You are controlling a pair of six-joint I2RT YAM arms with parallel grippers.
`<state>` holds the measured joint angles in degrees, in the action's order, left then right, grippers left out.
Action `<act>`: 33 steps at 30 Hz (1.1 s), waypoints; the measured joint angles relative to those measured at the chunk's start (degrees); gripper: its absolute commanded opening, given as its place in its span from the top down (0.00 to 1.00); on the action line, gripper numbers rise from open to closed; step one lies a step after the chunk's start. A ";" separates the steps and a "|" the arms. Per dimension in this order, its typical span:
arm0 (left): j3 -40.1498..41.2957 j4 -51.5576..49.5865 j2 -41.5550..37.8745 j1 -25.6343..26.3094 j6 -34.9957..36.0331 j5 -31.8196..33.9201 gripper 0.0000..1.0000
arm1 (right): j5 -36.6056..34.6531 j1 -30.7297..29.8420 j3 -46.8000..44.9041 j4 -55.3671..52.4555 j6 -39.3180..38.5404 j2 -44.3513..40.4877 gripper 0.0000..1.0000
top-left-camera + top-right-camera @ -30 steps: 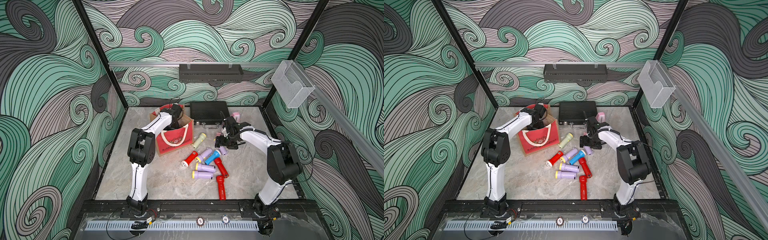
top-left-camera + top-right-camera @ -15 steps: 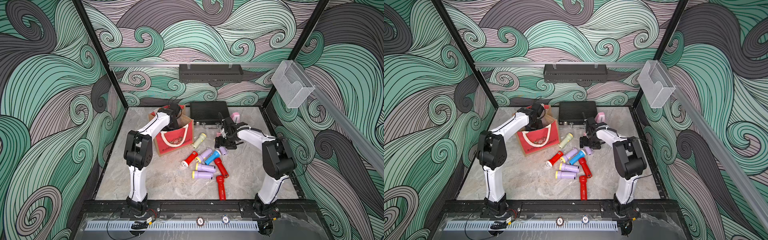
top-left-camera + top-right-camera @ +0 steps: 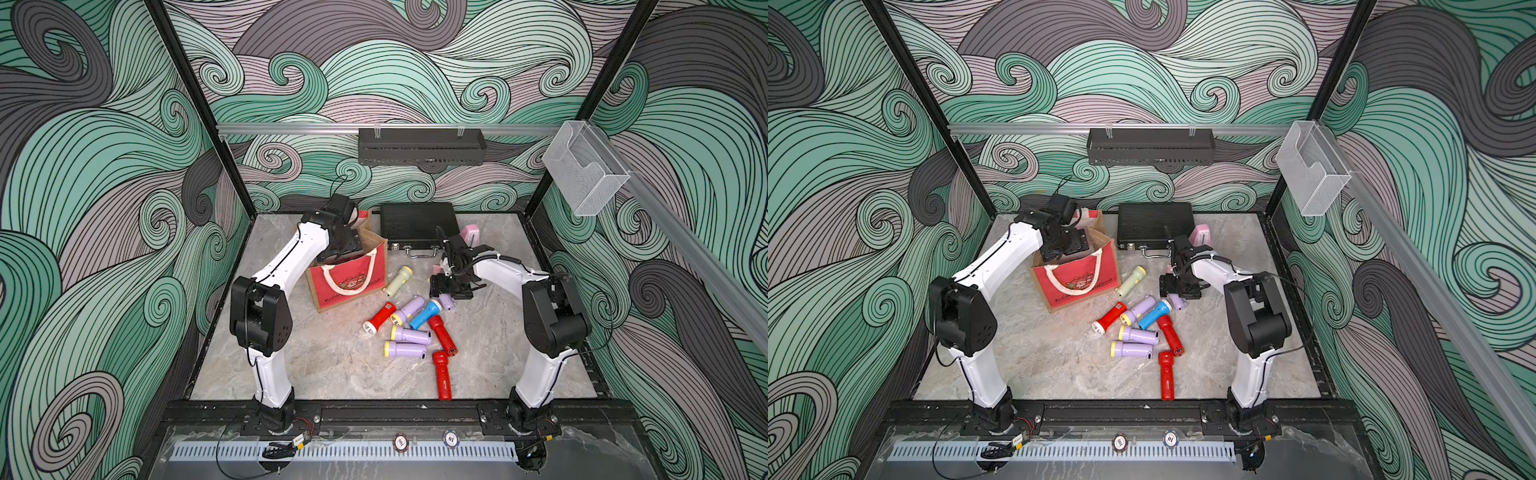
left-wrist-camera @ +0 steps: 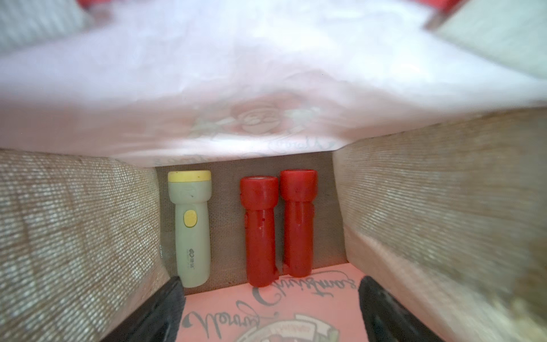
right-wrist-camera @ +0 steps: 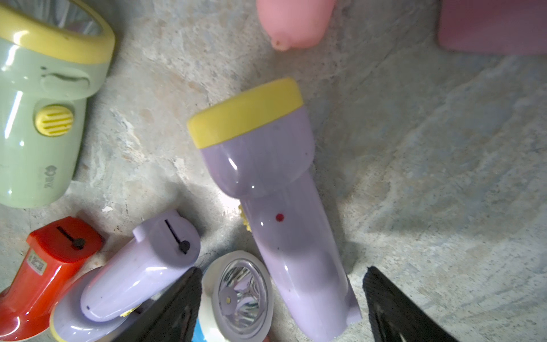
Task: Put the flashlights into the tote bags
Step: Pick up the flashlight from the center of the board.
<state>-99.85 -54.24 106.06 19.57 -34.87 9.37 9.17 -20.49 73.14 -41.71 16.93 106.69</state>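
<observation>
- Tote bag [image 3: 349, 282]: stands upright on the left rear part of the marble table [image 3: 332, 370]. Its red printed front faces the camera head, and a white rope handle hangs over that front.
- Left gripper [image 4: 270, 296]: sits inside the bag's open mouth. Its two black fingers [image 4: 165, 308] are spread wide, with nothing between them.
- Bagged green flashlight [image 4: 192, 228]: lies flat on the bag's floor and has a yellow head.
- Bagged red flashlights [image 4: 260, 231] [image 4: 297, 222]: lie side by side, touching, apart from the green one.
- Right gripper [image 5: 282, 272]: hangs low over the table, right of the bag. Its jaws are apart and astride the straddled lilac flashlight [image 5: 275, 192], and bare table shows beside one finger, so there is no clamp.
- Blue flashlight [image 3: 424, 313]: lies on the table; in the right wrist view its lens end lies just beside the straddled lilac body.
- Loose green flashlight [image 3: 398, 280]: lies alone on the table, between the bag and the right gripper.
- Loose red flashlights [image 3: 378, 318] [image 3: 441, 334] [image 3: 442, 374] and loose lilac flashlights [image 3: 406, 309] [image 3: 411, 334] [image 3: 405, 349]: lie clustered on the table in front of the right gripper, as both top views show.
- Black ribbed case [image 3: 417, 222]: lies flat at the rear of the table.
- Pink metronome [image 3: 470, 235]: stands just beside the case.
- Pink lump [image 5: 293, 23]: rests on the table near the straddled flashlight's yellow head.
</observation>
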 measured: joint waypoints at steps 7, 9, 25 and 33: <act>1.31 0.26 -4.74 0.00 1.20 -2.67 0.01 | -0.02 0.00 -0.37 0.20 -0.09 0.00 0.17; 2.01 0.35 -6.36 -0.02 1.51 -3.48 0.02 | 0.00 0.00 -0.74 0.35 -0.13 0.00 0.18; 7.45 5.01 -16.02 0.59 5.64 -10.86 0.01 | 0.00 0.00 -2.25 0.92 -0.46 0.02 0.24; 13.79 10.45 -23.02 2.01 6.84 -13.49 0.02 | -0.02 0.00 -2.29 1.18 -0.46 0.11 0.27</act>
<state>-86.06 -43.79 83.05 21.58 -28.03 -4.12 9.15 -20.49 70.85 -40.53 16.47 106.80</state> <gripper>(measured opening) 0.986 0.736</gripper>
